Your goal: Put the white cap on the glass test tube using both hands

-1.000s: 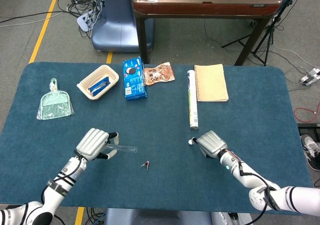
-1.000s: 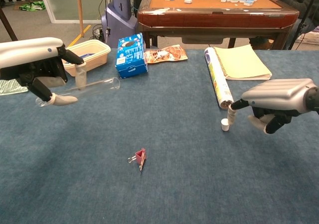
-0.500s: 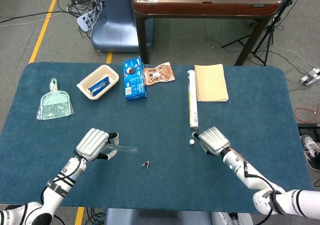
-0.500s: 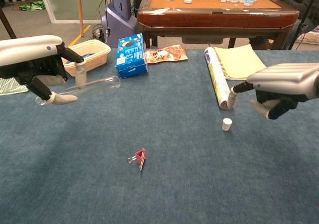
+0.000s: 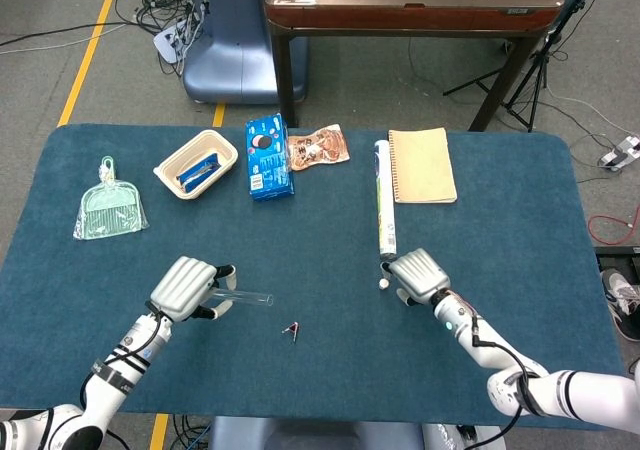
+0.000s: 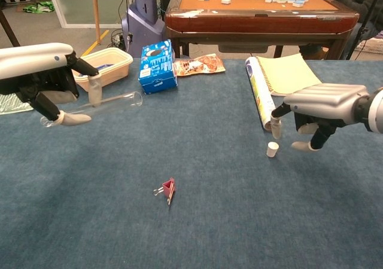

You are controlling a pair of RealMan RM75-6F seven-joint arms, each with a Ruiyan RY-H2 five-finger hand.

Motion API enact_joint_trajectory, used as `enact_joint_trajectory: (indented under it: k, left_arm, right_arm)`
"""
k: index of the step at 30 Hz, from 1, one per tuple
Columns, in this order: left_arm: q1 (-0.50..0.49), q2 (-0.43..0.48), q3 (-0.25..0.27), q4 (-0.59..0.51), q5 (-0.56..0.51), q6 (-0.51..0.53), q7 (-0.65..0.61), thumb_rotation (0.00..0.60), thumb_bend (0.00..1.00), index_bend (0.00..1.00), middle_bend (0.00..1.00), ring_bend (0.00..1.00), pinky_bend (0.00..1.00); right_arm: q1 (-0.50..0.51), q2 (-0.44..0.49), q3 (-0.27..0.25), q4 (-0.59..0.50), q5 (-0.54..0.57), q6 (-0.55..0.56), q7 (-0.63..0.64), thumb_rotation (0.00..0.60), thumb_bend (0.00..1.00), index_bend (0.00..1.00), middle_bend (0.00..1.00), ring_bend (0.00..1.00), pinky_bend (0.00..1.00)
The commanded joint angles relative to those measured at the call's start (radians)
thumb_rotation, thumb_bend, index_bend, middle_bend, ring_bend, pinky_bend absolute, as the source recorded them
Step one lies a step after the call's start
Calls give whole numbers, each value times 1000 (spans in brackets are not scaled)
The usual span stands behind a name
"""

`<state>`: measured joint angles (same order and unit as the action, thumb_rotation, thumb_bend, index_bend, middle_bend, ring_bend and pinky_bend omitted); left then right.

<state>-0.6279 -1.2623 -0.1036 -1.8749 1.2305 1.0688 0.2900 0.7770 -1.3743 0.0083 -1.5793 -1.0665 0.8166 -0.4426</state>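
Glass first: the test tube (image 6: 96, 104) is off the table, pinched between thumb and fingers of the left hand (image 6: 37, 72) and lying near level. The white cap (image 6: 272, 149) stands untouched on the blue cloth — the right hand (image 6: 320, 104) hovers just beside it, fingers apart, holding nothing. Picking up the cap and fitting it both remain. The chest view shows the gap between fingertip and cap — the head view hides it.
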Motion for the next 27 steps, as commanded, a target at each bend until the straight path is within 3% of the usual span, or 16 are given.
enact_joint_trajectory:
  k: [1, 17, 27]
  left_arm:
    - [-1, -2, 0, 2, -2, -2, 1, 600, 259, 627, 1000, 991, 1000]
    - [-6, -10, -2, 5, -9, -13, 7, 600, 259, 627, 1000, 991, 1000]
    - [-5, -9, -2, 7, -13, -13, 8, 600, 259, 628, 1000, 991, 1000]
  right_arm:
    - [3, -14, 0, 17, 5, -6, -5, 600, 388, 437, 1000, 1000, 1000]
    - [-9, -43, 9, 70, -40, 16, 19, 600, 286, 438, 1000, 1000, 1000]
    - [-5, -85, 14, 109, -42, 10, 4, 600, 283, 439, 1000, 1000, 1000]
